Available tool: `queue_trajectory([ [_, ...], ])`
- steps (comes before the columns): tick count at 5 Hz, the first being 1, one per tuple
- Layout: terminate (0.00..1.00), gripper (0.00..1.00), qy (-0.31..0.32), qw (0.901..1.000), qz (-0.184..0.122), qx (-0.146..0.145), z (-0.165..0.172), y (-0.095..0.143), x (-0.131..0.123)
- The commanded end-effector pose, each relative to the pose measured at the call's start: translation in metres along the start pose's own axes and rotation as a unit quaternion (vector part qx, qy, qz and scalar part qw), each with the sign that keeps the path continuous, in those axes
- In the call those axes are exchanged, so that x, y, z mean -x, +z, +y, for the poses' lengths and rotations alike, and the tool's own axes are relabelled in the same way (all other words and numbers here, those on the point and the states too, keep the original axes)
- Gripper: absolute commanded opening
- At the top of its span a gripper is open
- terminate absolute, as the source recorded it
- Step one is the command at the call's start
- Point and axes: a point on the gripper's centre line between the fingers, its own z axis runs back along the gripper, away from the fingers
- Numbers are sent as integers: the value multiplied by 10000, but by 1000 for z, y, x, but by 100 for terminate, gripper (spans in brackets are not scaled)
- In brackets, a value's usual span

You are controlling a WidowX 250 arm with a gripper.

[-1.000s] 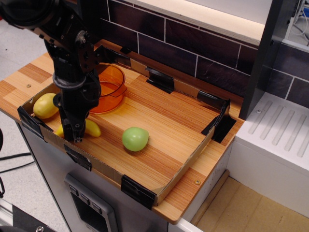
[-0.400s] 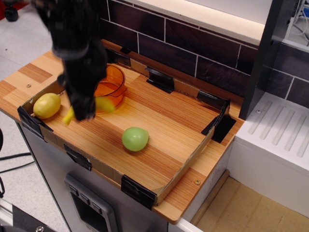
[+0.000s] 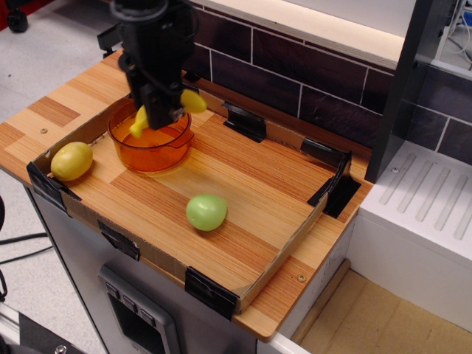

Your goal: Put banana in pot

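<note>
My black gripper is shut on the yellow banana and holds it in the air over the orange translucent pot. The banana's two ends stick out on either side of the fingers, one to the right and one low at the left. The pot stands at the back left of the wooden tray, and the gripper hides part of its far rim.
A yellow lemon-like fruit lies at the tray's left edge. A green round fruit lies in the middle front. The cardboard tray wall with black clips rings the board. A dark tiled wall stands behind.
The gripper lifted the banana off the tray floor near the lemon and carried it up and back, to above the pot.
</note>
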Motion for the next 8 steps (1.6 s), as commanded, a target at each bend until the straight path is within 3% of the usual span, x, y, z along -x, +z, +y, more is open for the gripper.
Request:
queue_trajectory([
  [1, 0, 0, 741, 9962, 150, -435, 61, -7, -15],
  [2, 0, 0, 745, 9954, 277, -529, 66, -15, -10],
  [3, 0, 100, 719, 9950, 381, -574, 66, -18, -7],
  [5, 0, 100, 621, 9952, 367, -668, 62, -12, -11],
  [6, 0, 100, 596, 9968, 275, -450, 60, 1, -20],
  [7, 0, 100, 627, 9975, -70, -308, 57, 26, -26],
  [8, 0, 100, 677, 9974, -218, -64, 55, 49, -29],
])
